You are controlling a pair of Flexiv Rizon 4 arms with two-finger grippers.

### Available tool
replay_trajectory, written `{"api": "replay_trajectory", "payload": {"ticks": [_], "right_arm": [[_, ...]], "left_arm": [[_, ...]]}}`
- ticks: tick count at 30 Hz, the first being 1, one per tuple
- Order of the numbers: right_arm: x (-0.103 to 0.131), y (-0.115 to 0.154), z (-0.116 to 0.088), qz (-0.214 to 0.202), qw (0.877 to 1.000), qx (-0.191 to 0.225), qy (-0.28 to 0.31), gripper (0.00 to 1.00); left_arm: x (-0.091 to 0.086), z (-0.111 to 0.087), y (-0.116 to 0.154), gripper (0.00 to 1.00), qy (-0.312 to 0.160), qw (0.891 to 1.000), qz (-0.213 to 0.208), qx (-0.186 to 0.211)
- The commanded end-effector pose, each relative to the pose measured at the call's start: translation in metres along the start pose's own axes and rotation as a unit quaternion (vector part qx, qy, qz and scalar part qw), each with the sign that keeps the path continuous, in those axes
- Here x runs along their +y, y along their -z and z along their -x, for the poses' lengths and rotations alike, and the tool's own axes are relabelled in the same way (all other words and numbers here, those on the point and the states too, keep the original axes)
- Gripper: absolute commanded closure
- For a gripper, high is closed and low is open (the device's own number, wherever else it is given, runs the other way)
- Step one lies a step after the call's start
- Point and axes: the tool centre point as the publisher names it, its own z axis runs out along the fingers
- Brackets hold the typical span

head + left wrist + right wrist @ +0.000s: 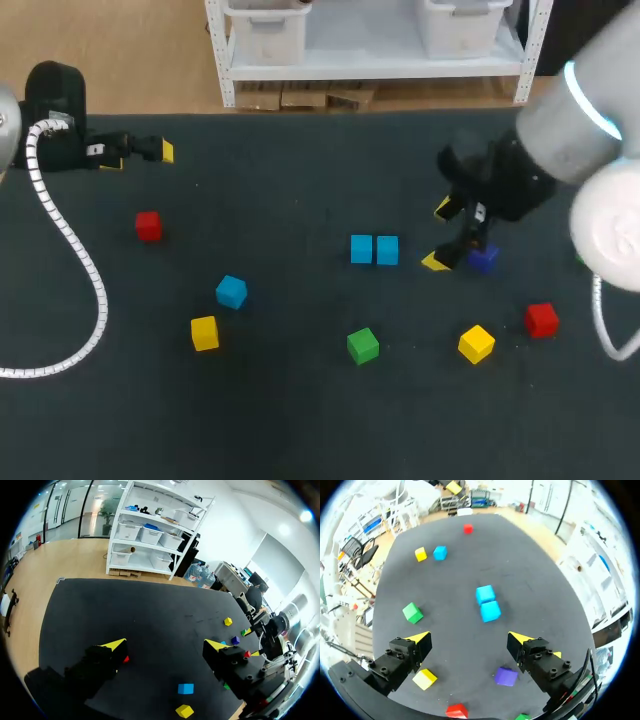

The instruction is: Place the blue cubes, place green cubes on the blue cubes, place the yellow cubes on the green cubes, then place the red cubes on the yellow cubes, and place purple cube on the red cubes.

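Two blue cubes (374, 250) sit side by side mid-table, ahead of my open right gripper (469, 638), where they appear as a touching blue pair (487, 602). My right gripper (440, 235) hovers just right of them, with nothing between its fingers. A purple cube (484, 258) lies beside its lower finger, seen also as the purple cube (506, 676). A third blue cube (231, 291), yellow cubes (204, 333) (476, 343), a green cube (362, 346) and red cubes (148, 226) (541, 320) lie scattered. My left gripper (140, 157) stands open at the far left.
In the left wrist view the open left gripper (165, 645) holds nothing, with a red cube (126, 659) just past one finger and a blue cube (185, 688) below. A second green cube (522, 716) shows behind the right gripper. A white cable (75, 250) loops over the table's left.
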Motion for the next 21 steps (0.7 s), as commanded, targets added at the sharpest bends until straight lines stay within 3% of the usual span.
{"api": "replay_trajectory", "payload": {"ticks": [1,9,21], "right_arm": [[-0.008,0.008,-0.005,-0.038,0.999,-0.037,-0.008,0.00],[-0.037,0.035,0.001,-0.072,0.993,-0.085,-0.038,0.00],[-0.039,0.038,0.008,-0.079,0.992,-0.096,-0.037,0.00]], "left_arm": [[0.002,-0.001,0.000,0.00,-0.001,1.000,-0.005,-0.002],[0.002,-0.001,0.000,0.00,-0.001,1.000,-0.005,-0.002],[0.002,-0.001,0.000,0.00,-0.001,1.000,-0.005,-0.002]]}}
